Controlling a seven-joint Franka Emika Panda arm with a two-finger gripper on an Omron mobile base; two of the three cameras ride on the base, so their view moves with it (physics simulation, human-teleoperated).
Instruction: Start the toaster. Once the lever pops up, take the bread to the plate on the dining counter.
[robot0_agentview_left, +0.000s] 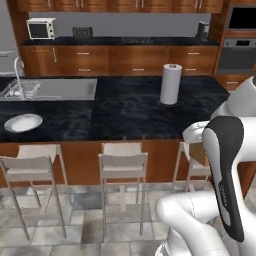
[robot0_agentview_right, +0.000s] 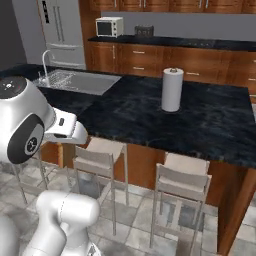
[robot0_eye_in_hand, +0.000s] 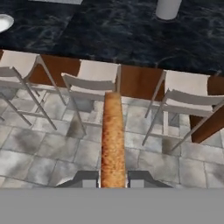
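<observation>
My gripper (robot0_eye_in_hand: 113, 179) is shut on the bread (robot0_eye_in_hand: 113, 139), a tan-brown slice seen edge-on, running up from between the finger tips. It hangs over the tiled floor in front of the stools, short of the dining counter (robot0_eye_in_hand: 109, 35). The white plate (robot0_agentview_left: 23, 122) lies on the counter's left part, near the front edge, and shows at the top left of the hand view (robot0_eye_in_hand: 3, 22). The dark toaster (robot0_agentview_left: 82, 32) stands far off on the back counter (robot0_agentview_right: 144, 31). Its lever is too small to make out.
A paper towel roll (robot0_agentview_left: 171, 84) stands upright on the dining counter right of centre. A steel sink with a tap (robot0_agentview_left: 50, 90) is set in at the left. Three stools (robot0_agentview_left: 122, 160) line the counter's front. A white toaster oven (robot0_agentview_left: 41, 28) sits beside the toaster.
</observation>
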